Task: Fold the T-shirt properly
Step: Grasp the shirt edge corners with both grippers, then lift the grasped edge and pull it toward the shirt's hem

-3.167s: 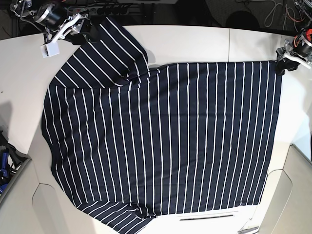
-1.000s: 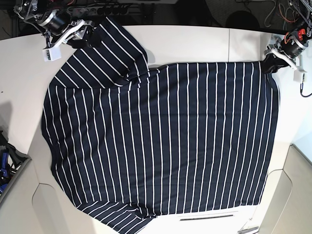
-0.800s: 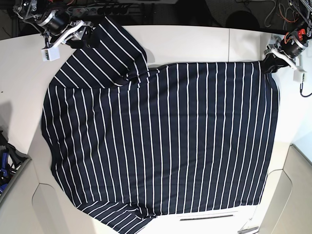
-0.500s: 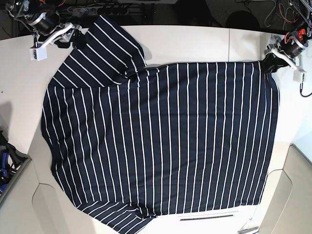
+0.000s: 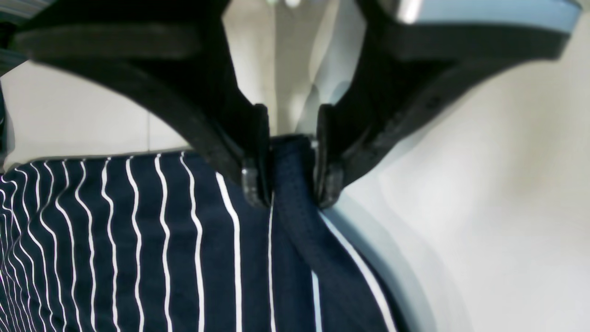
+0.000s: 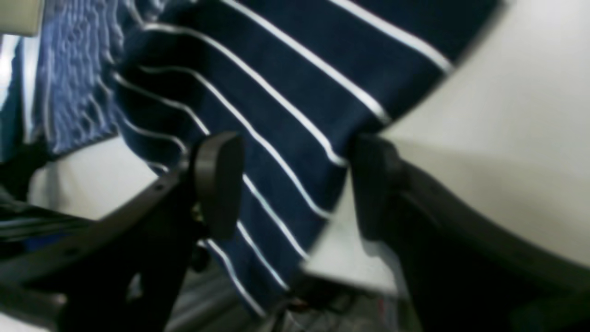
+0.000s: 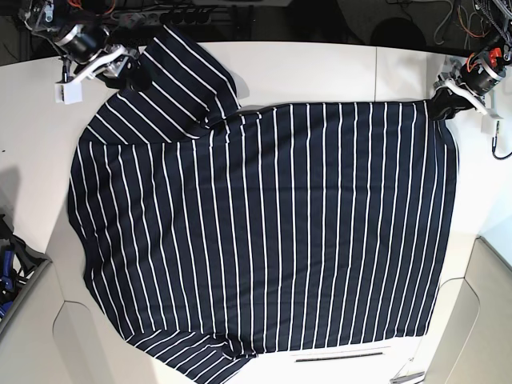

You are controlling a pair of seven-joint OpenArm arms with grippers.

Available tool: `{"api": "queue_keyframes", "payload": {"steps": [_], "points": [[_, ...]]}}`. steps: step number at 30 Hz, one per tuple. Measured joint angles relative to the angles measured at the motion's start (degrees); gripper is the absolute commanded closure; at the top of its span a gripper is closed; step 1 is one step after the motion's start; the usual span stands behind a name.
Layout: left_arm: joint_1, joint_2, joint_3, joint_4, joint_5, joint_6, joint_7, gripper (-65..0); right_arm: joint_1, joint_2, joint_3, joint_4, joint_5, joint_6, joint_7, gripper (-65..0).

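The T-shirt [image 7: 264, 224], dark navy with thin white stripes, lies spread flat over the white table [image 7: 320, 72]. One sleeve [image 7: 180, 76] is folded at the far left. My left gripper [image 5: 288, 173] is shut on the shirt's thick hem corner [image 5: 295, 203]; in the base view it [image 7: 440, 102] sits at the shirt's far right corner. My right gripper [image 6: 295, 184] has its fingers [image 6: 219, 180] wide apart, with striped sleeve fabric [image 6: 276, 115] lying between them. In the base view it [image 7: 128, 74] is at the sleeve's far left edge.
A power strip [image 7: 160, 14] and cables [image 7: 448, 24] lie behind the table's far edge. A dark bin [image 7: 16, 268] with blue items stands at the left. The table's near edge has angled cut-outs [image 7: 80, 336] at both corners. A table seam [image 7: 376, 72] runs at the far right.
My right gripper pulled the sleeve a little left, then shifted slightly back to the right. My left gripper drew the far right corner a little inward and has held still since.
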Motion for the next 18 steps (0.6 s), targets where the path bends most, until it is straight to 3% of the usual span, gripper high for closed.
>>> {"api": "queue_keyframes", "payload": {"steps": [10, 13, 18], "points": [[0.0, 0.0, 0.0, 0.0, 0.0, 0.0, 0.0, -17.1, 0.3, -0.1, -3.2, -1.0, 2.0, 2.7, -0.1, -37.3], [0.0, 0.0, 0.0, 0.0, -0.1, 0.0, 0.0, -14.6, 0.2, -0.1, -3.3, -1.1, 2.8, 3.7, -1.2, -25.4], [0.0, 0.0, 0.0, 0.0, 0.1, 0.0, -0.2, -0.5, 0.7, -0.4, -3.4, -1.0, 1.5, 3.4, -2.0, 0.0]]}}
